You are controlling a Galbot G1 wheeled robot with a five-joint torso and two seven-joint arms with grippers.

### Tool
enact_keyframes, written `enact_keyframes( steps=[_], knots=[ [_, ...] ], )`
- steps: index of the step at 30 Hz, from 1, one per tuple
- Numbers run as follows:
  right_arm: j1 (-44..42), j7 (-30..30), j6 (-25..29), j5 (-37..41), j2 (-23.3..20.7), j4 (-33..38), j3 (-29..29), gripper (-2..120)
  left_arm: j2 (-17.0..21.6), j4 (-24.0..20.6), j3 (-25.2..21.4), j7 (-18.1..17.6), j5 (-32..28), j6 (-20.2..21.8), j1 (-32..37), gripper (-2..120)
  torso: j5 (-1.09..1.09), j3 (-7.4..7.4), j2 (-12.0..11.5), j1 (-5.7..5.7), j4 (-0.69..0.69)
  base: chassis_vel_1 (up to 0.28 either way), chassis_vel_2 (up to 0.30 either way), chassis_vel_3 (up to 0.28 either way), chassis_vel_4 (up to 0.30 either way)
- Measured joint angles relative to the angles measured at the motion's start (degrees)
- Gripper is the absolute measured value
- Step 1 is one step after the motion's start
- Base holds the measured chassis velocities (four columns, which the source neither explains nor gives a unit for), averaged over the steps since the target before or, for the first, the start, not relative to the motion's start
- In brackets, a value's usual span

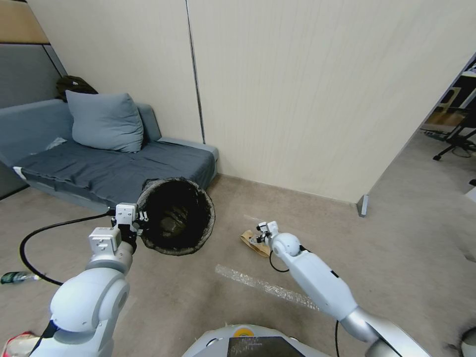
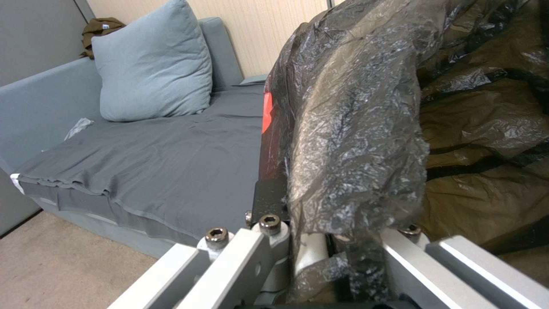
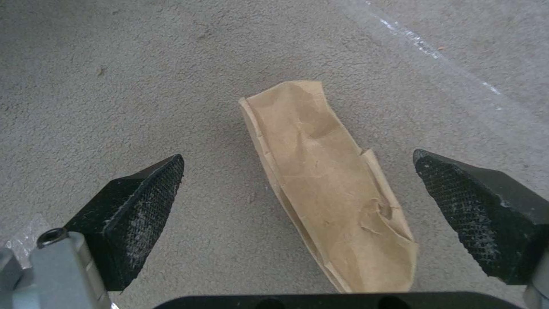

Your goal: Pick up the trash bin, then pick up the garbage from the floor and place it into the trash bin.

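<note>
In the head view the left gripper [image 1: 140, 218] sits at centre left of the frame, clamped on the near rim of the trash bin [image 1: 176, 216]. The bin hangs off the floor, tipped so its dark mouth faces the camera, with the crinkled black bag folded over the rim. In the left wrist view that bag [image 2: 354, 128] drapes across the middle of the frame and down between the silver finger links, which close on the bin's rim [image 2: 312, 253]; a grey sofa [image 2: 143, 163] with a pale blue cushion [image 2: 152, 64] fills the left half behind it.

The right gripper [image 1: 260, 234] is at the centre of the head view, low over the carpet, directly above the brown paper bag [image 1: 251, 243], which lies flat just right of the bin. In the right wrist view the black ridged fingers [image 3: 134, 214] stand wide apart at lower left and lower right of the frame, and the paper bag [image 3: 329, 189] lies lengthwise between them, touching neither; I cannot tell how far above it the tips are.

A strip of clear plastic film [image 1: 265, 286] lies on the floor at lower centre of the head view, and a small green-labelled bottle [image 1: 17, 277] at the far left edge.
</note>
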Motion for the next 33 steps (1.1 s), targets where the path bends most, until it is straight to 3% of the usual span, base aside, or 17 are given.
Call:
enact_keyframes(
  steps=[20,28,33],
  knots=[
    [2.8,-2.9,0.1,-4.7,2.3,-10.6,-0.2,100,0.0,0.8,0.4,0.2,0.1,0.0,-0.3,1,0.01,0.00,0.0,0.00,0.00,0.000,0.000,0.000,0.000],
    [6.2,-5.4,0.1,-9.2,4.9,-20.0,-2.1,100,-0.3,1.1,0.7,0.3,0.4,0.0,-0.5,1,0.01,0.00,0.0,0.00,0.00,0.000,0.000,0.000,0.000],
    [7.2,-6.1,0.1,-10.2,5.9,-22.3,-2.5,100,-0.4,1.1,0.6,0.3,0.5,0.0,-0.4,1,0.01,0.00,0.0,0.00,0.00,0.000,0.000,0.000,0.000]
  ],
)
